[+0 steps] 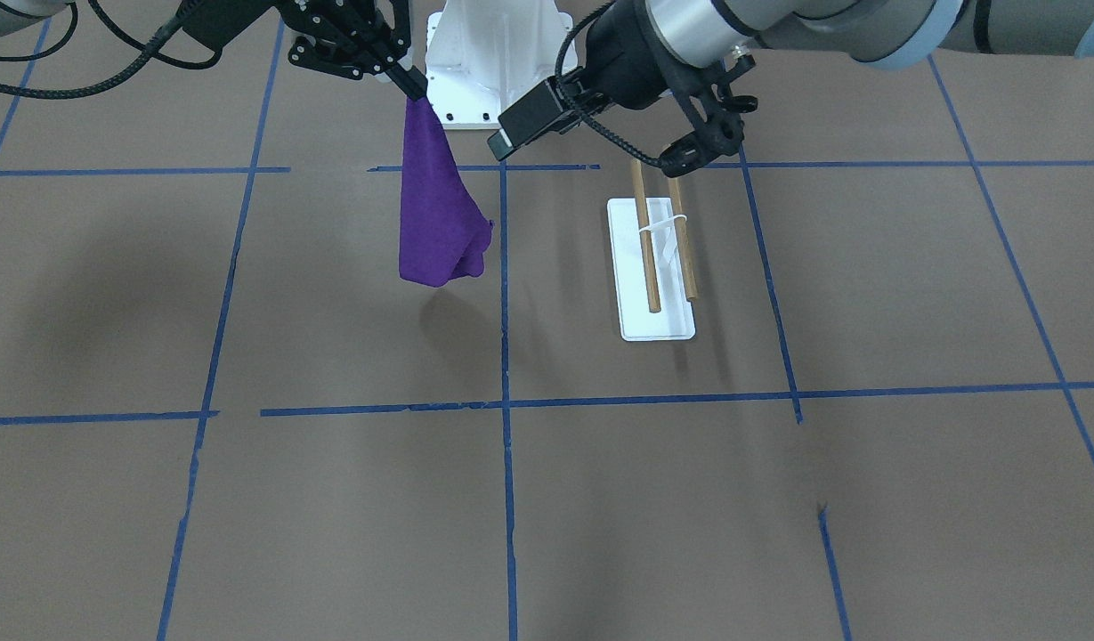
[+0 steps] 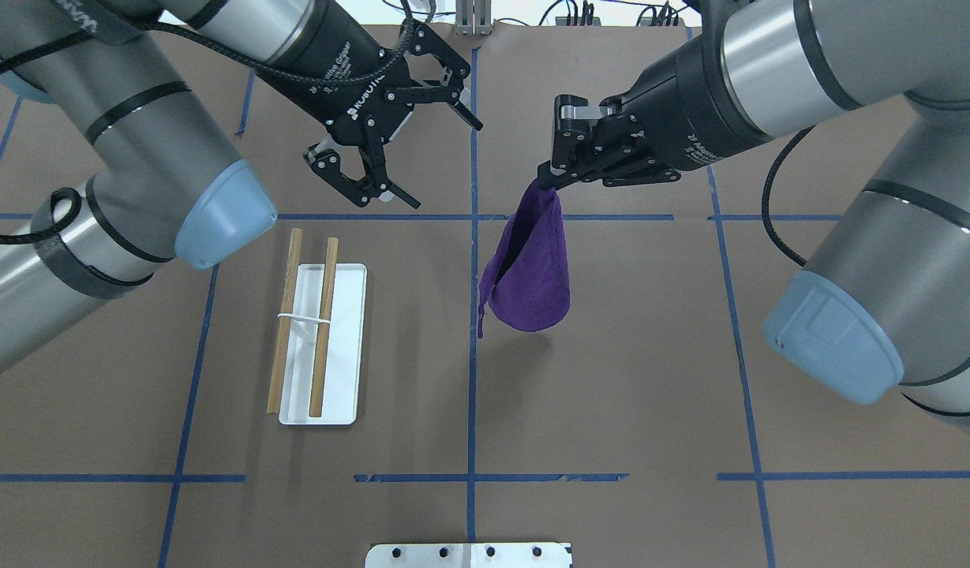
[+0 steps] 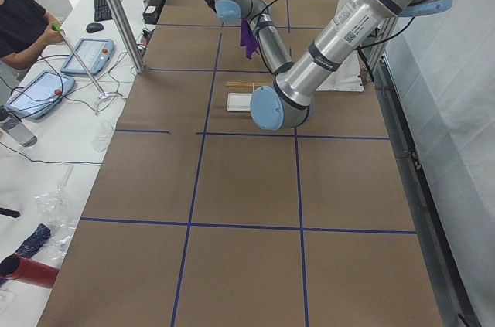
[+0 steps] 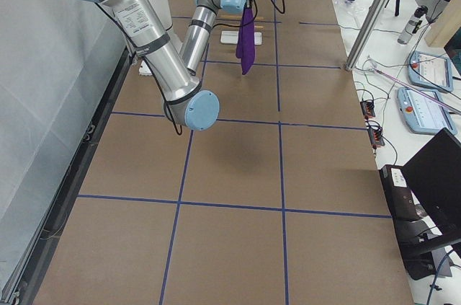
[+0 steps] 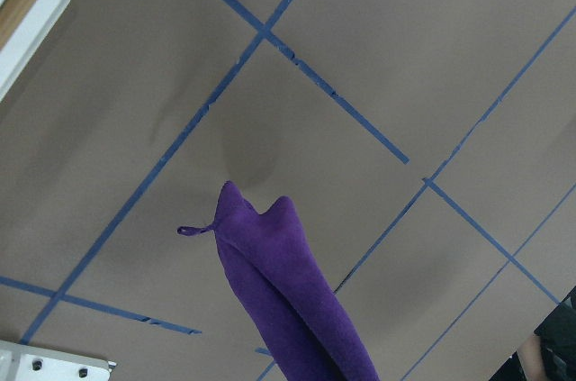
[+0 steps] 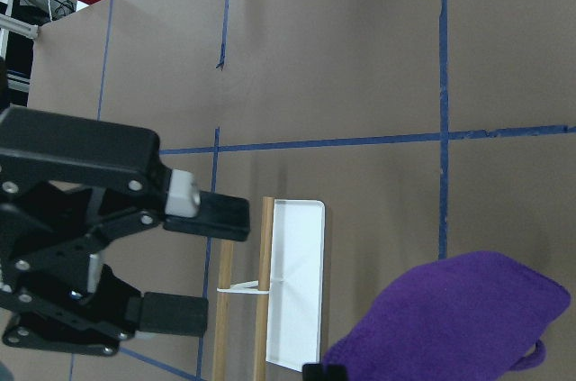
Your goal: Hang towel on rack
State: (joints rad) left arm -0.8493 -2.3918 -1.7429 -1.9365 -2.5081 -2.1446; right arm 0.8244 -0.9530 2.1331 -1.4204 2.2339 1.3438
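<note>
Fingers (image 1: pixel 409 82), right gripper (image 2: pixel 544 183): pressed together on the top corner of the towel (image 2: pixel 532 276).

Fingers (image 2: pixel 390 189), left gripper (image 2: pixel 447 166): spread wide, holding nothing; in the overhead view it hangs in the air at 10 o'clock of the towel and at 1 o'clock of the rack (image 2: pixel 319 339).

Towel: purple, soft nap. It hangs free with its long axis vertical, the narrow pinched end up and the wide rounded end down, clear of the table (image 2: pixel 611 394). A small loop (image 5: pixel 189 230) sits at its lower edge. Seen from overhead it is near the table's centre, just at 3 o'clock of the middle blue tape line (image 2: pixel 473 394).

Rack: on the table, well apart from the towel at its 9 o'clock. The long axis runs 12 to 6 o'clock in the overhead view. It has a flat white rectangular base (image 2: pixel 346 347) and two parallel light-brown rods (image 2: pixel 323 327), joined mid-length by a white bracket (image 2: pixel 303 317). The rods overhang the base at the 12 o'clock end. Nothing is draped on them.
</note>
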